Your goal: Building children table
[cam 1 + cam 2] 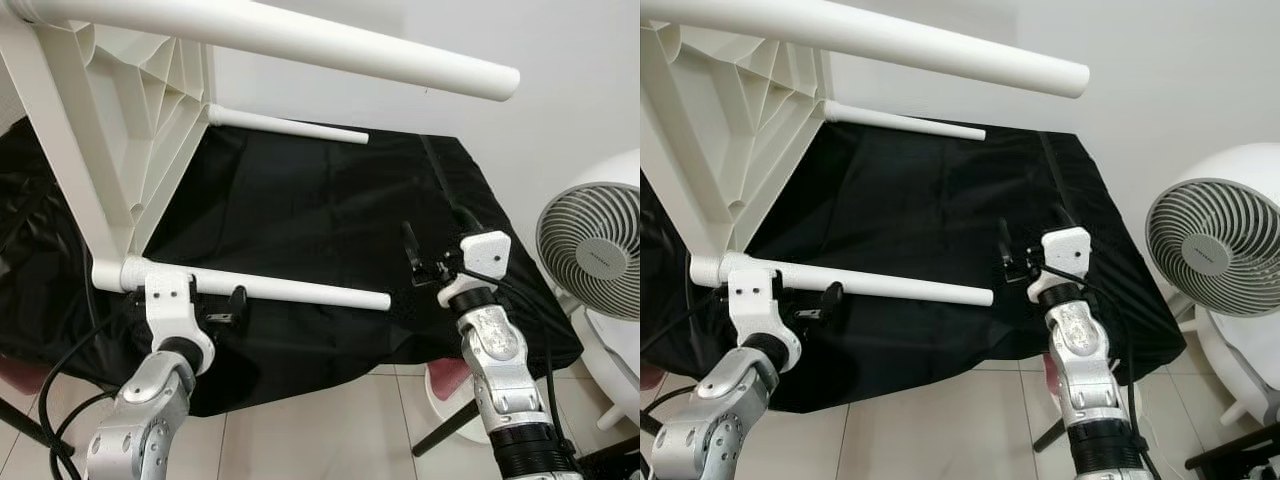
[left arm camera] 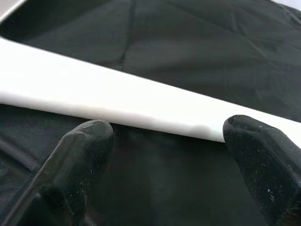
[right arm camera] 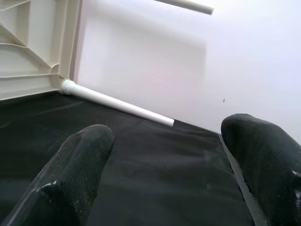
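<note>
A white children's table [image 1: 130,110] lies tipped on its side on a black cloth [image 1: 320,210], its ribbed underside facing right. Four round white legs stick out from it: two top legs [image 1: 300,40], a far leg [image 1: 290,125] and a near leg [image 1: 290,290] just above the cloth. My left gripper [image 1: 215,300] is open right at the near leg, close to its socket. In the left wrist view that leg [image 2: 117,94] crosses just beyond both fingertips. My right gripper [image 1: 435,245] hovers open over the cloth past the near leg's free end, holding nothing.
A white fan [image 1: 595,250] stands at the right, close to my right arm. A white wall rises behind the cloth-covered surface. Tiled floor [image 1: 330,420] lies below its front edge, with a pinkish round object [image 1: 450,385] and black cables by my arms.
</note>
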